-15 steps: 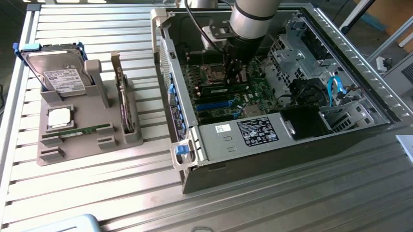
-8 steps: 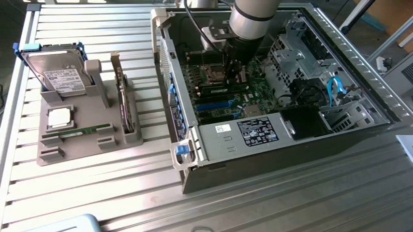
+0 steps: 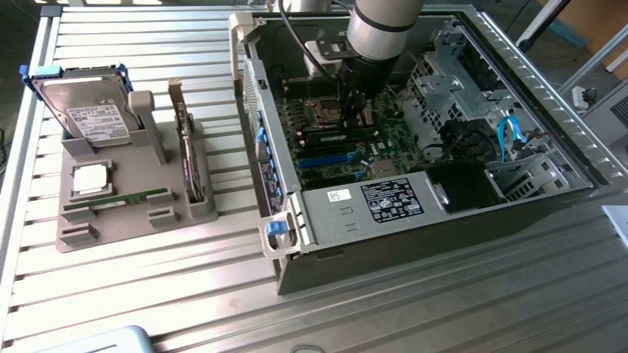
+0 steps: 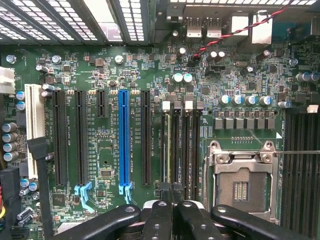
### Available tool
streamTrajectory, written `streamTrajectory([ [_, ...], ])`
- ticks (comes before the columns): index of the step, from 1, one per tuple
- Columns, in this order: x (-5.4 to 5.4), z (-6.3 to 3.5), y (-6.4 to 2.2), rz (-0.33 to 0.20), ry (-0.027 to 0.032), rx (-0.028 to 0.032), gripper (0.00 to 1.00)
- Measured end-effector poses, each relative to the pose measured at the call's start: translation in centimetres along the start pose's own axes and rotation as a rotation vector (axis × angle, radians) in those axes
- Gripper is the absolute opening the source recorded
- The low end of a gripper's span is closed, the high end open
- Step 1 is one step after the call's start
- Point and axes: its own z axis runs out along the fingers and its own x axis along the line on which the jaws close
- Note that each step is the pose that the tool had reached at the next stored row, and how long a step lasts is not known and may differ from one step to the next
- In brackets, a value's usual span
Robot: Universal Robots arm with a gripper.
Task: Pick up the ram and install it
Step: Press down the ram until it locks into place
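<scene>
1. Ram (image 4: 167, 150) is standing on edge in a memory slot of the motherboard (image 4: 105, 200). From the wrist view it is showing as one thin, pale green line.
2. In the exterior view, the ram (image 3: 339, 136) is lying as a dark green strip on the board inside the open computer case (image 3: 432, 213), directly under the arm.
3. The hand (image 4: 173, 192) is reaching down into the case (image 3: 348, 110), and its fingers are pressing together right over one end of the ram. Whether they are pinching the ram or only touching it cannot be told.
4. A long blue expansion slot (image 4: 123, 140) is running parallel to the ram, with a black slot between them. On the ram's other side, past three empty black memory slots, the open processor socket (image 4: 242, 185) is sitting.
5. The case is lying on its side on the ribbed metal bench (image 3: 393, 309).
6. A grey tray (image 3: 118, 220) is sitting near the bench edge at the exterior view's left. It is carrying a hard drive (image 3: 93, 110), an upright green card (image 3: 184, 140), a square silver chip (image 3: 90, 179) and a second thin green stick (image 3: 132, 198) standing on edge.
</scene>
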Motion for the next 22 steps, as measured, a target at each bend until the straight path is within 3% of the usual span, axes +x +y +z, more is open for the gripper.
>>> streamTrajectory([
  [22, 0.04, 0.53, 0.06, 0.0, -0.0008, -0.0002, 0.1],
])
